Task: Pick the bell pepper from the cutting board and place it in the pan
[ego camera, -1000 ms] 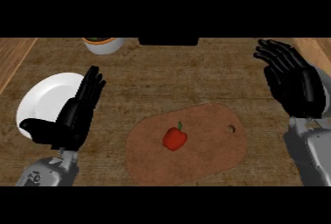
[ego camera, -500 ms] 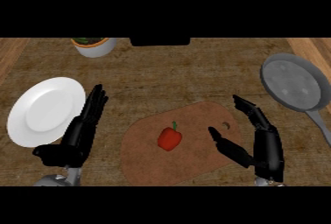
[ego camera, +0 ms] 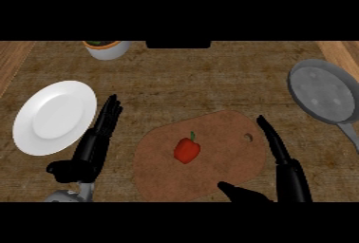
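A red bell pepper with a green stem lies near the middle of the brown cutting board. The grey pan sits at the far right, its handle running down toward the right edge. My right hand is open over the board's right side, fingers straight and pointing up, thumb spread at the lower edge; a gap separates it from the pepper. My left hand is open, left of the board, beside the plate.
A white plate lies at the left. A white pot with greenery stands at the back left. A dark object sits at the back edge. Wooden strips border the counter's left and right sides.
My right hand has come down from the far right by the pan to the board's right side, near the pepper. That has brought the pan into sight. The left hand has moved back toward the near edge.
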`<state>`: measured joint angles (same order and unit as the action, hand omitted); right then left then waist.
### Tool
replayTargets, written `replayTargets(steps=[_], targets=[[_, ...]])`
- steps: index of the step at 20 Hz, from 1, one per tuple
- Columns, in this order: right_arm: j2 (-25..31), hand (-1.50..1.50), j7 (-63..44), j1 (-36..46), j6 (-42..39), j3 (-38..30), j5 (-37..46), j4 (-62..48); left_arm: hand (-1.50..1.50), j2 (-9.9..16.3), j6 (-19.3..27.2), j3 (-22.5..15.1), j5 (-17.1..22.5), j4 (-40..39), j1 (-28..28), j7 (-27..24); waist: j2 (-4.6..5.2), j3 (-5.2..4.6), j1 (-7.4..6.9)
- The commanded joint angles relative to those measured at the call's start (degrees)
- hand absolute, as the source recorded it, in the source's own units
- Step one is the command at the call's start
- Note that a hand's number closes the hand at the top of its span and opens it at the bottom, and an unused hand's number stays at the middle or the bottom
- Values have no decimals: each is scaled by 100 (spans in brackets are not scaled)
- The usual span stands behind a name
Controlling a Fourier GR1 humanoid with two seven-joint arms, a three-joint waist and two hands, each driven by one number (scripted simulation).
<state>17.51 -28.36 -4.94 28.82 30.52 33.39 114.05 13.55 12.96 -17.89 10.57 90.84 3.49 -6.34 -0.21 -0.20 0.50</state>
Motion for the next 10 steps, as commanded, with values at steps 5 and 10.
replayTargets(steps=[5,10], targets=[[-437,-150,-2239,1357,-1836,488,738,-526,0,-176,-7,-38,-113,-157,155,1,37,7,-133],[-663,-150,-3064,2010,-3026,722,524,-1109,0,-177,-123,41,-77,-235,57,-221,28,9,-136]])
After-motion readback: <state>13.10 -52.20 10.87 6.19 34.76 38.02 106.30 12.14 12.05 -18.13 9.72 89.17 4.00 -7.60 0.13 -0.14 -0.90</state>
